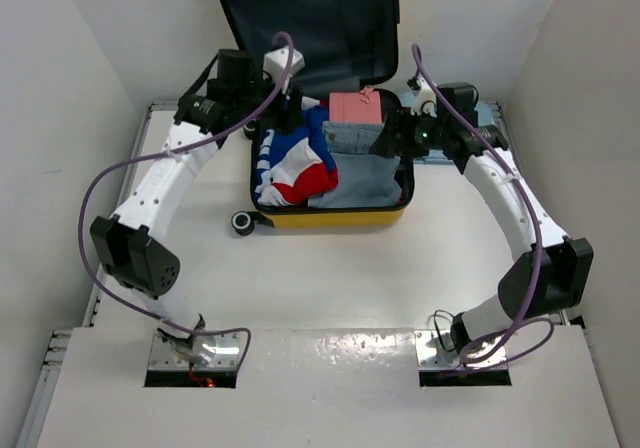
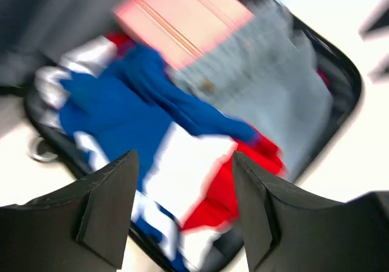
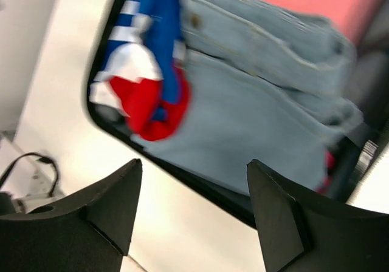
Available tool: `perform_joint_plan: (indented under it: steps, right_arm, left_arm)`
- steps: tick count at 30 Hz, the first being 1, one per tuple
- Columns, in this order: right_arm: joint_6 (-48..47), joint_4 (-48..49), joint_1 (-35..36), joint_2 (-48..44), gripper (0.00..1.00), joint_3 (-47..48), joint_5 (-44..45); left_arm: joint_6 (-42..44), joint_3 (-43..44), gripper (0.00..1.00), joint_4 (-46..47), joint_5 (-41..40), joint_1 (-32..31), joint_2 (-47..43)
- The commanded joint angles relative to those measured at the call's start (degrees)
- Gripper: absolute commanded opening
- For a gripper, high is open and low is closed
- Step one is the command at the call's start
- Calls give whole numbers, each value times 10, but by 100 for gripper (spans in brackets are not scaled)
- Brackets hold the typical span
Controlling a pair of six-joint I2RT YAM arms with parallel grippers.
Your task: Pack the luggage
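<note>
White walls (image 1: 90, 58) close in a white tabletop (image 1: 330, 288). From above, the luggage (image 1: 335, 216) lies open at the far middle of the tabletop, yellow shell down, with its dark lid (image 1: 310, 18) raised against the back wall. Inside are a blue, red and white garment (image 1: 295, 163) on the left, folded denim (image 1: 365, 173) on the right and a pink case (image 1: 355, 107) at the back. The left arm (image 1: 160, 183) and right arm (image 1: 510, 193) reach over its rear corners.

The left wrist camera is blurred. There the left end effector (image 2: 183, 159) hangs spread over the garment, gripping nothing as far as I can make out.

Through the right wrist camera, the right end effector (image 3: 194, 166) is spread too and empty, above the denim by the shell's rim.
</note>
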Motion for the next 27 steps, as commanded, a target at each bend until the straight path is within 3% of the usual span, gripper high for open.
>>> perform_joint_plan:
  steps: [1,6,11,15,19,24,27]
  right_arm:
    - [-26,12,-40,-20,69,-27,18]
    - [-56,23,-109,-18,69,-31,25]
    - [-117,59,-190,31,69,-37,36]
    - [-176,93,-205,120,69,-10,59]
    - [-188,102,-203,243,71,95,110]
    - [-127,84,-175,364,71,211,178]
    - [-116,97,-157,420,71,259,177]
  left_arm:
    - [14,-74,65,-84,-9,-13,-5]
    - [14,-234,62,-49,-29,-19,-33]
    - [-13,-323,62,1,-46,-32,-1]
    - [-20,-316,74,1,-26,-32,44]
    - [-31,-259,85,33,17,-7,28]
    - [-66,-210,87,39,77,13,18]
    - [-80,-198,87,39,66,19,6]
